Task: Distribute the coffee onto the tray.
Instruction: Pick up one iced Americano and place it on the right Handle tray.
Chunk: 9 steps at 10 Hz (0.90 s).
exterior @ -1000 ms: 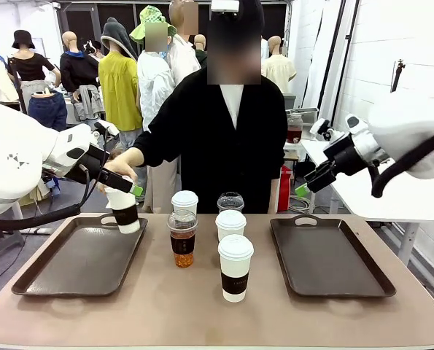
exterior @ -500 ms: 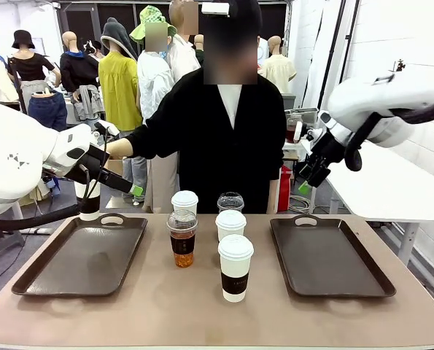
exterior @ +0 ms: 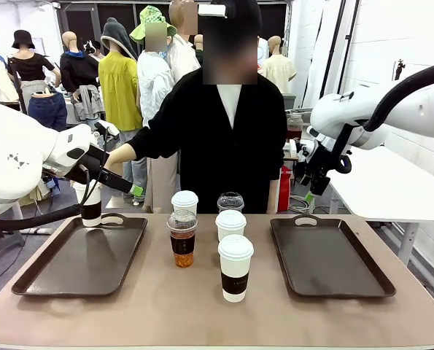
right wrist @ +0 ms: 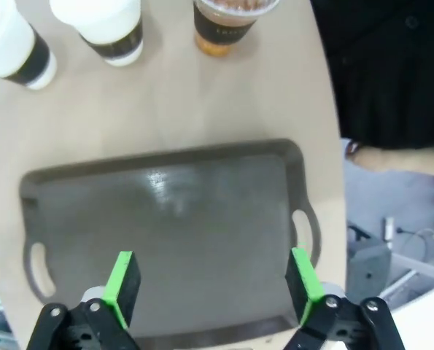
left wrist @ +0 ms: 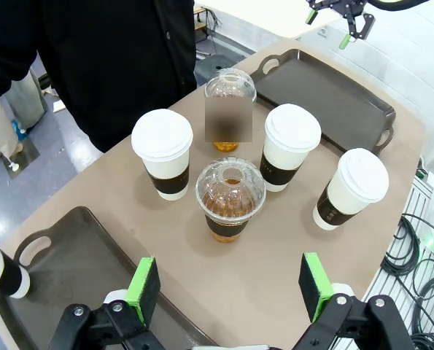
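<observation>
Five of the six coffees stand bunched on the table (exterior: 202, 313) between your two trays. Three are white paper cups with dark sleeves: the far paper cup (exterior: 184, 201), the middle paper cup (exterior: 230, 223) and the near paper cup (exterior: 235, 267). Two are clear and dome-lidded: the near dome-lidded cup (exterior: 182, 238), holding brown drink, stands left of the middle paper cup, and the far dome-lidded cup (exterior: 230, 201) just behind it. The sixth cup (exterior: 91, 203), white with a dark sleeve, is upright at the far left corner of the left tray (exterior: 63, 270), below the person's hand (exterior: 116, 156). You cannot tell whether it rests on the tray or whether the hand has hold of it. Your left gripper (left wrist: 231, 286) hangs above that tray's far edge, looking toward the bunched cups, its jaws spread with nothing between them. Your right gripper (right wrist: 213, 281) is raised over the right tray (right wrist: 165, 219), jaws likewise parted and empty.
</observation>
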### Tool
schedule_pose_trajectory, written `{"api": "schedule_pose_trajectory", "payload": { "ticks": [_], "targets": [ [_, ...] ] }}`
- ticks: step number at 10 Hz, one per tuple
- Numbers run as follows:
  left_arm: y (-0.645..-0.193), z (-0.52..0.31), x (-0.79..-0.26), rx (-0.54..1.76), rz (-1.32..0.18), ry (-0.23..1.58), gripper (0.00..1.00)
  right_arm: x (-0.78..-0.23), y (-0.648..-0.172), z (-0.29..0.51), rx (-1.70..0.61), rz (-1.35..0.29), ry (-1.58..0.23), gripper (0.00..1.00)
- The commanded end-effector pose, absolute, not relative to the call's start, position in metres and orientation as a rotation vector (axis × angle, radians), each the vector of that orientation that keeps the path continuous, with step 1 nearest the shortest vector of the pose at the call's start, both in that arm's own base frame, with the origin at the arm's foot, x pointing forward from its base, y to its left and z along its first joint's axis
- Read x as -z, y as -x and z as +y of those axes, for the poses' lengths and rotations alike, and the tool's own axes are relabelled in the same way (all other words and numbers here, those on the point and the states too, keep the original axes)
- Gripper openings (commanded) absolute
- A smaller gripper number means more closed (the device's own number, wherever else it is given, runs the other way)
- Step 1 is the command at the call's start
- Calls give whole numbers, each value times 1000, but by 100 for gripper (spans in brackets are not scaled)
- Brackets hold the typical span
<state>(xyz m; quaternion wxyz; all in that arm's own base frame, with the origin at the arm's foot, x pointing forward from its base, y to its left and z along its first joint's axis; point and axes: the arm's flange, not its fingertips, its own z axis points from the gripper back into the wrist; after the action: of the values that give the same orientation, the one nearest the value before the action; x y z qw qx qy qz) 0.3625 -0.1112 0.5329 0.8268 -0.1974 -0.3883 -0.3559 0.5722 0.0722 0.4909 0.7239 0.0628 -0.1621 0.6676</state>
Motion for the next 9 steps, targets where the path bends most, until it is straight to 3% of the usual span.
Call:
{"api": "schedule_pose_trajectory", "payload": {
  "ticks": [1, 9],
  "targets": [
    [-363, -110, -532, 755, -820, 425, 100, -489, -586, 72, -1509, -296, -134, 100],
    [-363, -110, -532, 755, -820, 425, 100, -479, -583, 71, -1489, -318, -124, 100]
  ]
}}
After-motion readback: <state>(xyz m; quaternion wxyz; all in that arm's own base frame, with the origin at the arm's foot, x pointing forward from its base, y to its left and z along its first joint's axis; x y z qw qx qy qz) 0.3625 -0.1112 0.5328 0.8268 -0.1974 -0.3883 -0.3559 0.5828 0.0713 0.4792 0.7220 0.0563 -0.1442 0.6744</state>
